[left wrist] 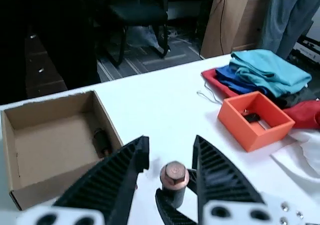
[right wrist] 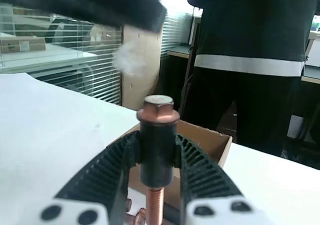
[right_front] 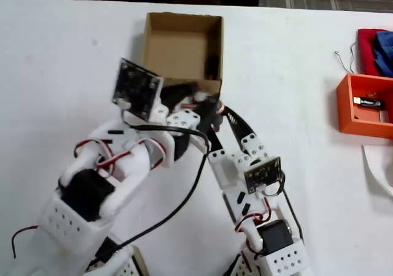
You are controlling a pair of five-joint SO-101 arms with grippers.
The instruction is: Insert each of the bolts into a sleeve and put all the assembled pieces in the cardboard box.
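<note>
My right gripper [right wrist: 157, 147] is shut on a black sleeve [right wrist: 157, 152] held upright, with a copper bolt [right wrist: 158, 110] through it; the head sits on top and the threaded end pokes out below. The left gripper [left wrist: 171, 147] is open, its black toothed jaws standing on either side of the bolt head [left wrist: 174, 174] without touching it. From above, both grippers meet at the front wall of the cardboard box [right_front: 155, 46]. An assembled piece [left wrist: 100, 140] lies inside the cardboard box [left wrist: 35, 116], against its wall.
An orange tray [right_front: 350, 113] with a small dark item stands at the right of the table, with red and blue cloths [right_front: 376, 49] folded behind it. White sheet material [right_front: 379, 168] lies at the right edge. Open white tabletop lies left of the box.
</note>
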